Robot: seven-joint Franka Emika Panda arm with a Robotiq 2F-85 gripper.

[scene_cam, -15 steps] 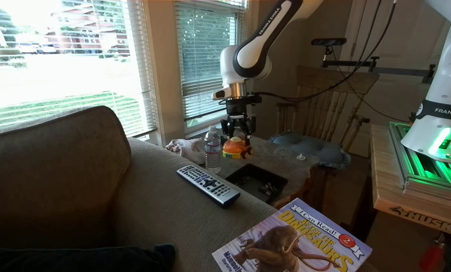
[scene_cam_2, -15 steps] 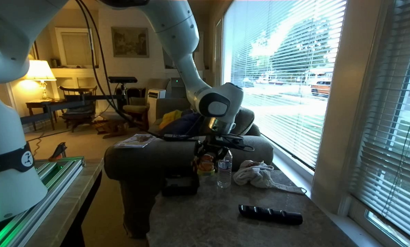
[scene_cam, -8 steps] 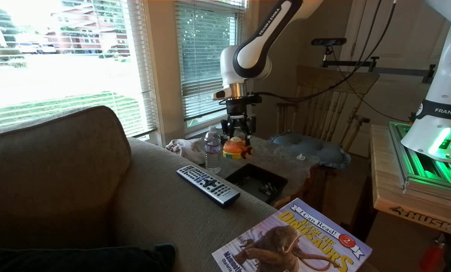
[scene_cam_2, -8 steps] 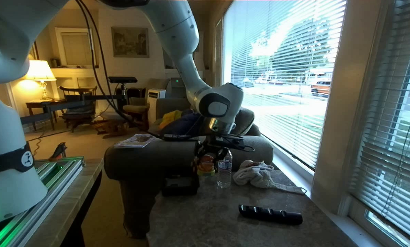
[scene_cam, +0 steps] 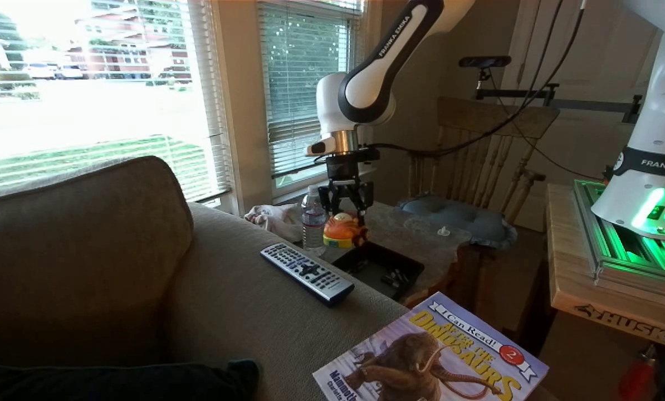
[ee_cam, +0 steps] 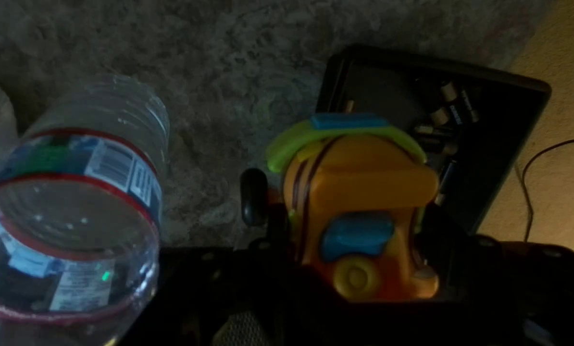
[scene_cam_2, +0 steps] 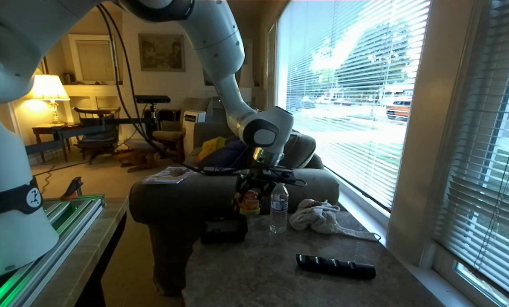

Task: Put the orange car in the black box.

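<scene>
The orange car (scene_cam: 343, 229) is a chunky orange toy with a yellow-green base, blue parts and dark wheels. It also shows in an exterior view (scene_cam_2: 250, 200) and large in the wrist view (ee_cam: 364, 185). My gripper (scene_cam: 346, 216) points down, its fingers on both sides of the car, and holds it in the air. The black box (scene_cam: 416, 268), shallow and open-topped, sits on the stone-look table below the car; several batteries (ee_cam: 453, 103) lie inside. In the wrist view the car covers the near left part of the box (ee_cam: 450, 66).
A clear water bottle (ee_cam: 75, 202) stands close beside the gripper, also in an exterior view (scene_cam_2: 279, 209). A white cloth (scene_cam_2: 318, 217) and a long black object (scene_cam_2: 335, 267) lie on the table. The couch arm (scene_cam: 238, 301) bears a remote (scene_cam: 307, 273) and a book (scene_cam: 433, 356).
My gripper has moved with the car, a little lower and left in one exterior view and left, toward the box and away from the bottle, in another. The box and bottle have not moved.
</scene>
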